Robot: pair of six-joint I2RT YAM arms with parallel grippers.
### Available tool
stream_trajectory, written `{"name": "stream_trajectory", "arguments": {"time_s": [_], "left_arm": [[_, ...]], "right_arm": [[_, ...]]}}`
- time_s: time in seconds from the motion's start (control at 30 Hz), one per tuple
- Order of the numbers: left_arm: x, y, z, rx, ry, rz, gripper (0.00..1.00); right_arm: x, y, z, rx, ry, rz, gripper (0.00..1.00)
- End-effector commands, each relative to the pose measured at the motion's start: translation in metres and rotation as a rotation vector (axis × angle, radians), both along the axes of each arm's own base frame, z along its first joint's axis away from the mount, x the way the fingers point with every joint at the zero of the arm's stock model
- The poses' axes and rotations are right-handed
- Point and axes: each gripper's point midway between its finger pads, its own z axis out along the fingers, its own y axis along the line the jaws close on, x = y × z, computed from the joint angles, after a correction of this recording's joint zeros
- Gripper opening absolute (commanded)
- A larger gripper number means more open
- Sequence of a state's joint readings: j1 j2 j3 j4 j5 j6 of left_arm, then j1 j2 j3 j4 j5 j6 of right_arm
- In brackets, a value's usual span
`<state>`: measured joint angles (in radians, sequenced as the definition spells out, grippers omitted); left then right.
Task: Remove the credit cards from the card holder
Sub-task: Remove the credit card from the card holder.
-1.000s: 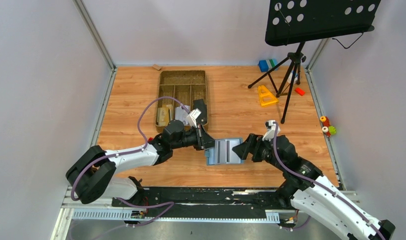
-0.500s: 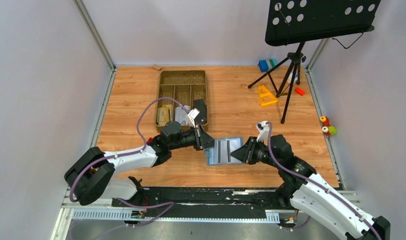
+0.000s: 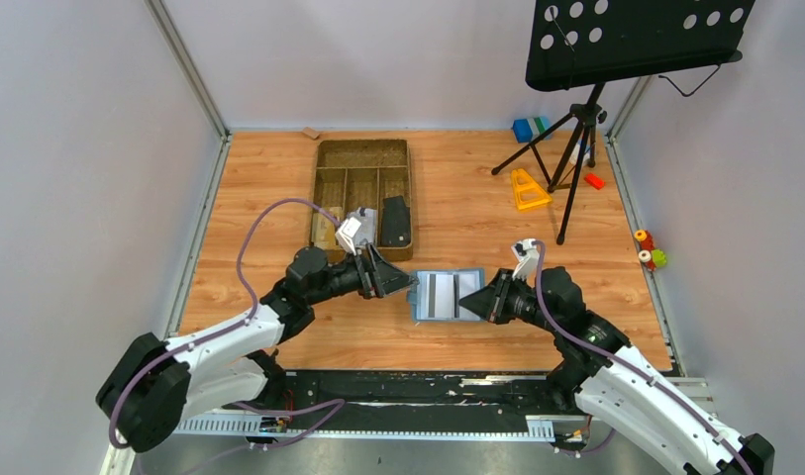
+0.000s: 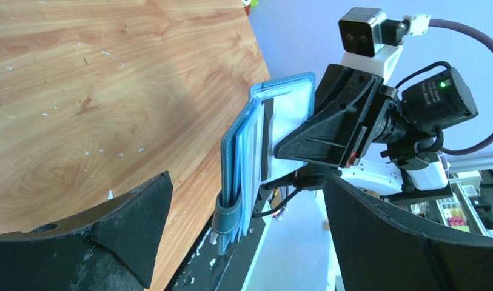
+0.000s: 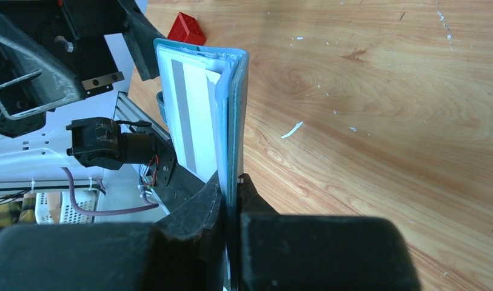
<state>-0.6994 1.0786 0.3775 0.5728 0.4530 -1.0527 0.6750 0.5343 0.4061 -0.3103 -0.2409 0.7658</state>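
Wooden tabletop [image 3: 269,198] lies beneath my arms. My right gripper [image 3: 474,297] is clenched on the card holder [image 3: 421,307], gripping its right edge near the front middle; a grey-striped white card [image 5: 201,109] sits inside. My left gripper [image 3: 393,277] gapes just left of it, apart.

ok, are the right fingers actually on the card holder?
Touching. Right wrist view: the right gripper is shut on the card holder, its fingers pinching the edge.
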Motion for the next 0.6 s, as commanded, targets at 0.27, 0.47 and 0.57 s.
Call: {"name": "stream_trajectory", "arguments": {"time_s": [0.27, 0.47, 0.57], "left_arm": [[0.010, 0.061, 0.003, -0.003, -0.094, 0.245, 1.00], [-0.001, 0.048, 0.023, -0.028, -0.169, 0.125, 1.00], [-0.005, 0.046, 0.030, -0.053, -0.198, 0.101, 1.00]], "right_arm": [[0.009, 0.008, 0.041, 0.117, -0.070, -0.017, 0.00], [0.009, 0.013, 0.047, 0.151, -0.064, -0.004, 0.00], [0.008, 0.015, 0.052, 0.165, -0.067, 0.005, 0.00]]}}
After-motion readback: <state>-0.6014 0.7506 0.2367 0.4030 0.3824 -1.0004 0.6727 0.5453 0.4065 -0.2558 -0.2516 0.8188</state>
